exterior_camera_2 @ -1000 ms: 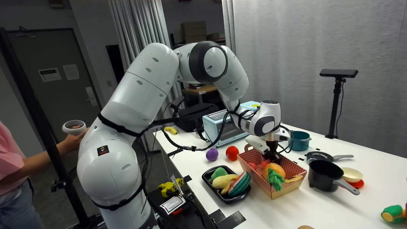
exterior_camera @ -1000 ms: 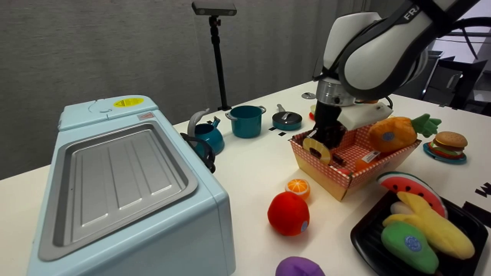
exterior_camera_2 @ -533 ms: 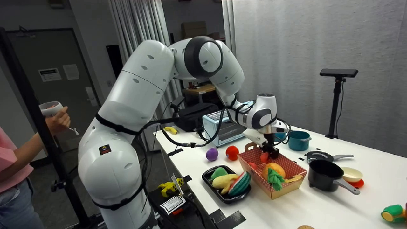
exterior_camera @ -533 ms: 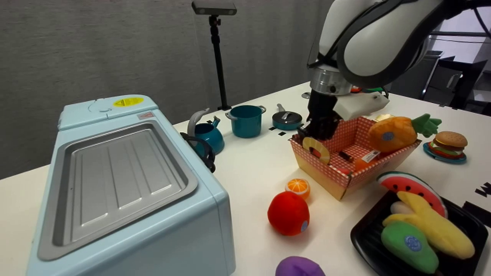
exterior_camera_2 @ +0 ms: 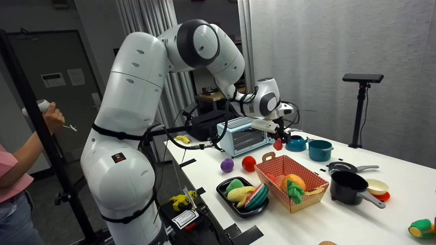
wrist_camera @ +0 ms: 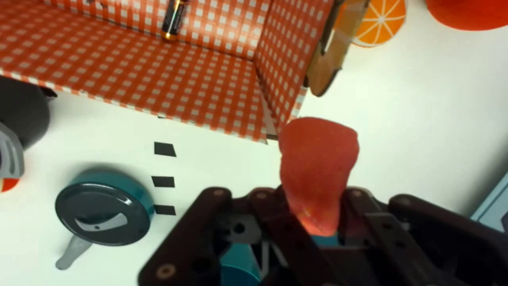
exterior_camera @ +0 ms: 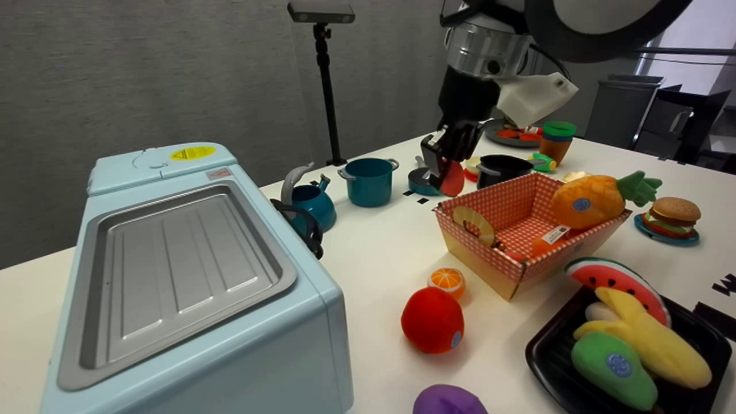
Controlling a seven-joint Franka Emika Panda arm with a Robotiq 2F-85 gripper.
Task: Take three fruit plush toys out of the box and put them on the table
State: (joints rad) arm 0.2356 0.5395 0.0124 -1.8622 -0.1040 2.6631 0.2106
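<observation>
Currently, in an exterior view, the tool [exterior_camera: 445,171] is clamped on a red plush [exterior_camera: 454,181] above the counter [exterior_camera: 374,250], at 10 o'clock from the box [exterior_camera: 482,266]. In an exterior view, an orange plush [exterior_camera_2: 293,180] lies partly inside the box, a black tray [exterior_camera_2: 243,211] outside toward 8 o'clock. In the wrist view, 2 fingers [wrist_camera: 274,218] flank the red plush.

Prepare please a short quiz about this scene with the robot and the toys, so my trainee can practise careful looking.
1. True or false: the hand holds a red toy in the air.
2. Which of these lies in the black tray? A) burger B) watermelon C) kettle
3. Fill the gap: the leafy orange toy sticks out past the edge of the ____.
Key: 1 true; 2 B; 3 box.
</observation>
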